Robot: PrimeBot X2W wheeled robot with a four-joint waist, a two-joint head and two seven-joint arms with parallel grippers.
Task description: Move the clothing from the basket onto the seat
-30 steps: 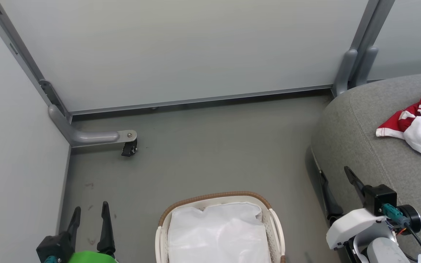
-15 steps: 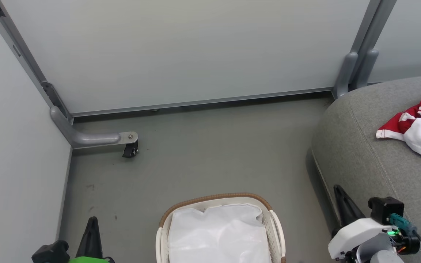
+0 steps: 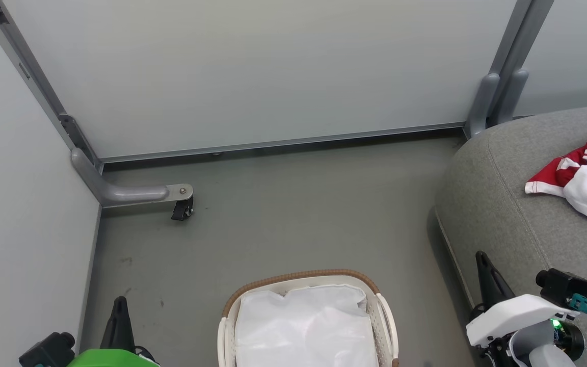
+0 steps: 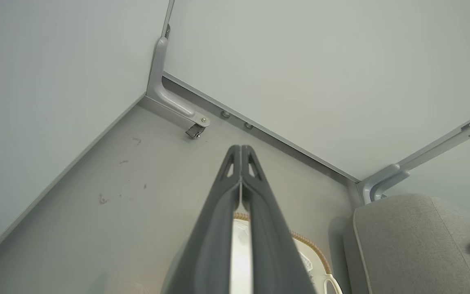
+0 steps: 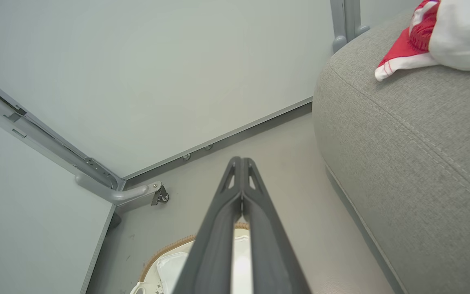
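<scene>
The red and white clothing [image 3: 584, 173] lies bunched on the grey seat [image 3: 517, 214] at the right; the right wrist view has the clothing [image 5: 426, 32] on the seat [image 5: 414, 134] too. The white basket [image 3: 303, 278] with its brown rim stands at the bottom centre, and only the white liner [image 3: 303, 326] shows inside it. My left gripper [image 3: 119, 308] is shut and holds nothing, low at the left of the basket; in its wrist view the fingertips [image 4: 240, 150] meet. My right gripper [image 3: 482, 262] is shut and holds nothing, beside the seat's front edge; its fingertips [image 5: 240, 161] touch.
Grey partition panels [image 3: 252, 71] wall off the back and left. A grey foot with a black caster [image 3: 181, 209] juts from the left corner onto the floor [image 3: 293, 214]. Two grey posts [image 3: 497, 97] stand behind the seat.
Both grippers have gone from open to shut and drawn back toward the bottom of the head view. The clothing stays on the seat.
</scene>
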